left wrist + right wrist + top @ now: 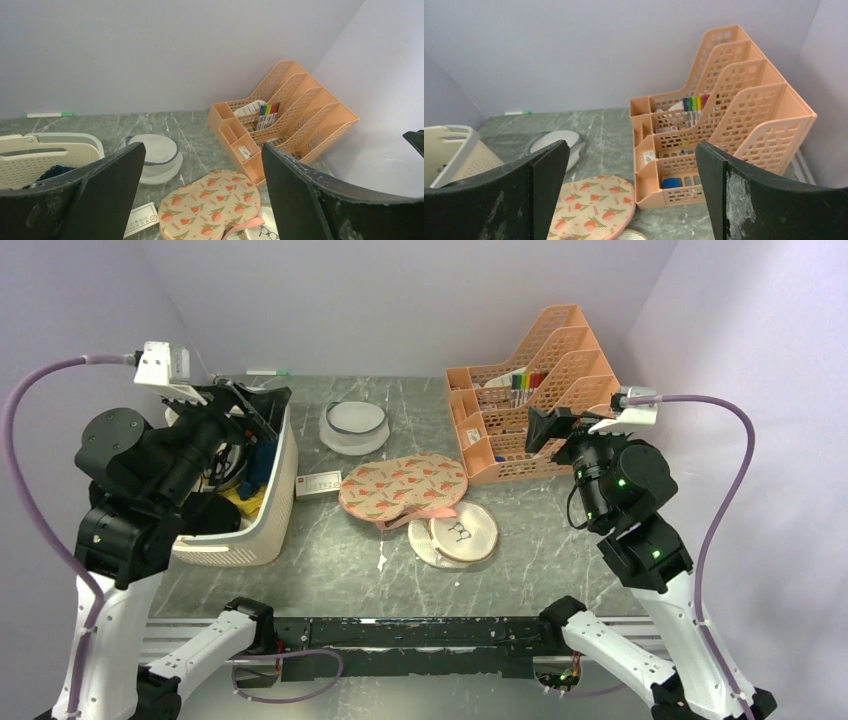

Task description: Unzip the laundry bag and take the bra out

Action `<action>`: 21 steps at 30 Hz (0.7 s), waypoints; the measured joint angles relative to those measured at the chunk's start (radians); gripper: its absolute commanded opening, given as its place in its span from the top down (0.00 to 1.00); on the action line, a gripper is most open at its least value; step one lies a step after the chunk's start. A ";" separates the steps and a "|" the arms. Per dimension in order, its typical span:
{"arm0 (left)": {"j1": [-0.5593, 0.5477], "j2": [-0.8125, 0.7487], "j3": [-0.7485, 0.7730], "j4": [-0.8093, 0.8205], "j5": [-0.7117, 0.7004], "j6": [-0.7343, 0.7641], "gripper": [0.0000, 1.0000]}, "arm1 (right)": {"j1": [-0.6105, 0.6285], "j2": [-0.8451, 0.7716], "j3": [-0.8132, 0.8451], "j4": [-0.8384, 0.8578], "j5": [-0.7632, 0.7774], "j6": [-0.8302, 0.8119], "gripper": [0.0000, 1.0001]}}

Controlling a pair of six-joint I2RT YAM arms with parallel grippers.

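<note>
Peach laundry bag (403, 486) waits, task not begun

Peach-and-red floral laundry bag lies flat near the middle of the table (330, 570), apparently zipped, its pink loop trailing onto a round disc (463, 532) with drawn eyeglasses. No bra shows; presumably it sits inside. Left claw (202, 147) hangs above the cream basket (270, 510) at the left edge, right claw (632, 145) near the orange organiser (560, 360) at the far right corner; both stand wide and empty. Next comes finding the zip pull on the pink edge, one claw pinning fabric. A small white card (318, 484) beside the bag carries print too small to read.
</note>
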 measured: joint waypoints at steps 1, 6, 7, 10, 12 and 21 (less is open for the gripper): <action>0.001 0.000 -0.014 0.011 0.000 0.000 0.03 | -0.018 -0.001 -0.013 0.006 -0.007 0.000 0.00; 0.011 -0.001 -0.113 0.088 0.008 0.001 0.04 | -0.109 -0.022 -0.098 0.031 -0.045 0.003 0.00; 0.013 -0.002 -0.142 0.113 0.013 0.001 0.04 | -0.130 -0.028 -0.118 0.034 -0.050 0.007 0.00; 0.019 -0.006 -0.233 0.186 0.046 0.001 0.05 | -0.188 -0.047 -0.173 0.045 -0.064 0.026 0.00; 0.023 -0.005 -0.294 0.237 0.078 0.000 0.05 | -0.221 -0.055 -0.203 0.051 -0.074 0.044 0.00; 0.011 0.081 -0.486 0.435 0.278 0.000 0.06 | -0.332 -0.062 -0.314 0.047 -0.151 0.154 0.00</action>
